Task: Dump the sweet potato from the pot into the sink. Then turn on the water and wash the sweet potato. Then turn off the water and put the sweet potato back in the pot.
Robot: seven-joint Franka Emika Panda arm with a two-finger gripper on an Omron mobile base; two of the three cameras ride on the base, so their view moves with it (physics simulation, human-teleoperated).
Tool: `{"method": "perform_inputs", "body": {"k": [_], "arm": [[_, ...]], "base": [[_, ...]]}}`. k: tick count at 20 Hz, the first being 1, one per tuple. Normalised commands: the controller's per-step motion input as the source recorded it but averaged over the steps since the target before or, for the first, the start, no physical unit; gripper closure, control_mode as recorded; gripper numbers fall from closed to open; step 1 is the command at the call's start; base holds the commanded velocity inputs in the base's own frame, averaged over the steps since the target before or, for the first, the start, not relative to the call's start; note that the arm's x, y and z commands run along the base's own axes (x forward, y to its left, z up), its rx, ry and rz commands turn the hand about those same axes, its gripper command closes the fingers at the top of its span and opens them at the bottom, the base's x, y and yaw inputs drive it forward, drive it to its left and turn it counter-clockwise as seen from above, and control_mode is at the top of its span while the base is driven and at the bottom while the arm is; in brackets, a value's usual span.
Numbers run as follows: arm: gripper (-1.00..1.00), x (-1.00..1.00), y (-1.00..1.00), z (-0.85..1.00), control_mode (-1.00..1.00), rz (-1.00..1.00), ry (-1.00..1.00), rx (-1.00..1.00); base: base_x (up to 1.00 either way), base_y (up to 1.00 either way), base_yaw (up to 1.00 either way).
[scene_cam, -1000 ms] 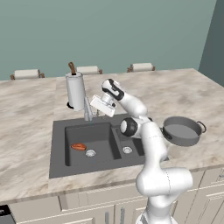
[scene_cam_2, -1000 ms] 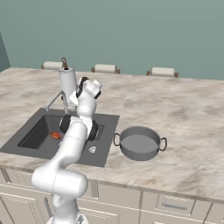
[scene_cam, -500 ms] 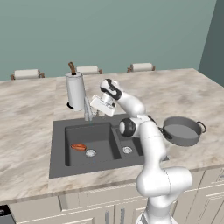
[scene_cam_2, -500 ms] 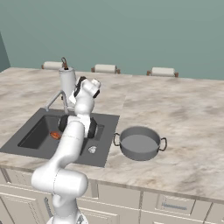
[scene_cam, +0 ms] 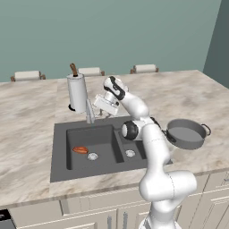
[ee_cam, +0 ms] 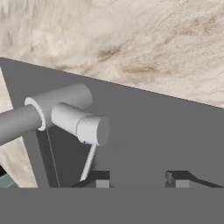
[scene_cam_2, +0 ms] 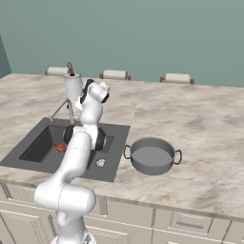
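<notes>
Claw (ee_cam: 138, 177) close at faucet (scene_cam: 90, 112) behind sink (scene_cam: 60, 154); faucet body and thin lever crowd hand view, fingertips (ee_cam: 101, 179) apart just below them. Paper-towel roll (scene_cam: 76, 93) stands just beside faucet, blocking far-left approach. Left basin open from above around sweet potato (scene_cam: 80, 150). Arm's own elbow hangs over right basin. Pot (scene_cam: 185, 133) on tabletop (scene_cam: 27, 129) right of sink, well apart from faucet, open marble around it.

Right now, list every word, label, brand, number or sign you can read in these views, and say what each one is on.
None: no readable text in any view.
pot: plain grey metal, no marking.
paper-towel roll: plain white, no print.
faucet: bare grey, no brand.
sink and counter: no letters or signs.
</notes>
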Motion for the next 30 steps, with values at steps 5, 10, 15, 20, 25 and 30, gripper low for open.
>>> {"method": "perform_inputs", "body": {"k": [5,10,15,20,25,30], "arm": [[-1.0,-0.94,0.0,1.0,-1.0,0.02,-0.16,0.0],[-1.0,-1.0,0.0,0.83,-1.0,0.0,-0.19,0.0],[-1.0,-1.0,-0.1,0.42,-1.0,0.0,-0.16,-0.05],[-1.0,-1.0,-0.12,0.3,-1.0,0.0,-0.15,-0.07],[-1.0,-1.0,0.0,0.27,-1.0,0.02,-0.19,-0.01],[-1.0,-1.0,0.0,0.13,-1.0,0.02,-0.15,0.0]], "base": [[0.0,0.0,0.0],[0.0,0.0,0.0],[0.0,0.0,0.0],[0.0,0.0,0.0],[0.0,0.0,0.0],[0.0,0.0,0.0]]}}
